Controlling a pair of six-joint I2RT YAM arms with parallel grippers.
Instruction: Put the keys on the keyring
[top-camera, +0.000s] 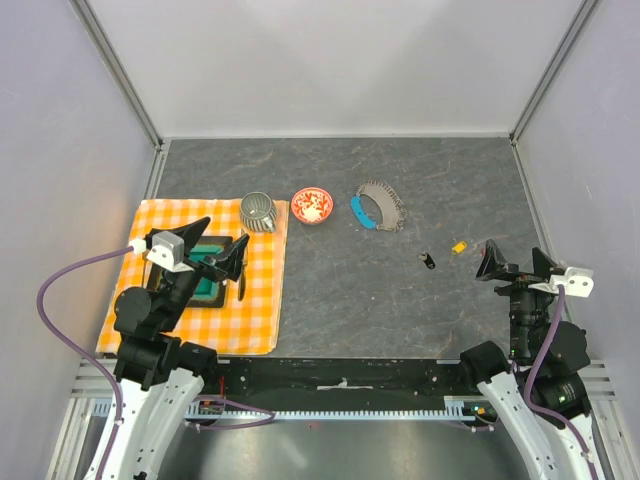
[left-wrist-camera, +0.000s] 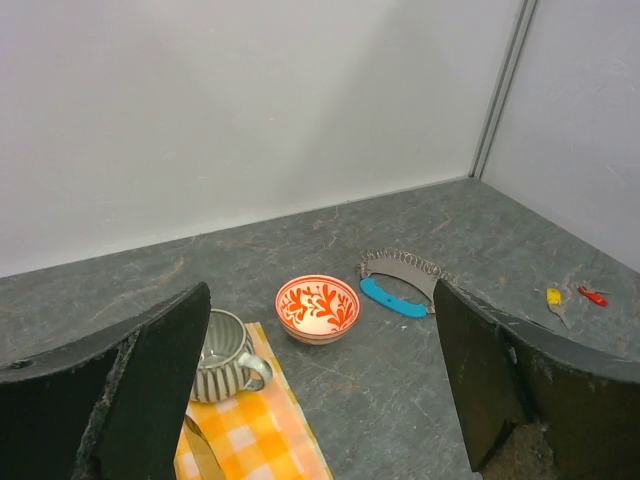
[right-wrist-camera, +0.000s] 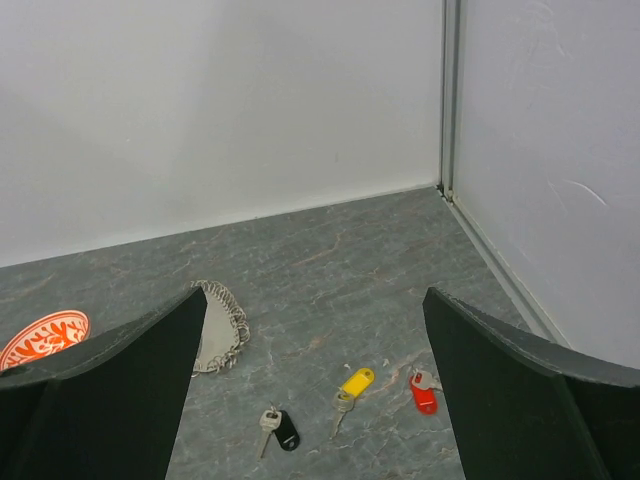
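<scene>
**Both my pairs of fingers stand spread wide and empty over the tabletop (top-camera: 400, 310); the keys lie loose, apart from the keyring.**

From above, my left fingers (top-camera: 195, 230) hang released over an orange checked cloth (top-camera: 255, 320), grasping nothing, and my right fingers (top-camera: 490, 262) gape, equally empty, near the right wall. The keyring (top-camera: 380, 207), with its blue tag (top-camera: 358, 212), lies just right of a red bowl (top-camera: 311, 205), which sits beside a ribbed cup (top-camera: 258, 211) at the cloth's far corner. The black key (top-camera: 428, 262) and yellow key (top-camera: 458, 246) lie between the ring and my right fingers, touching neither. My left wrist view frames the bowl and keyring between open fingers, the cup at lower left. My right wrist view shows black, yellow and red key (right-wrist-camera: 423, 393) in a row, left to right, with the keyring well to their left.
</scene>
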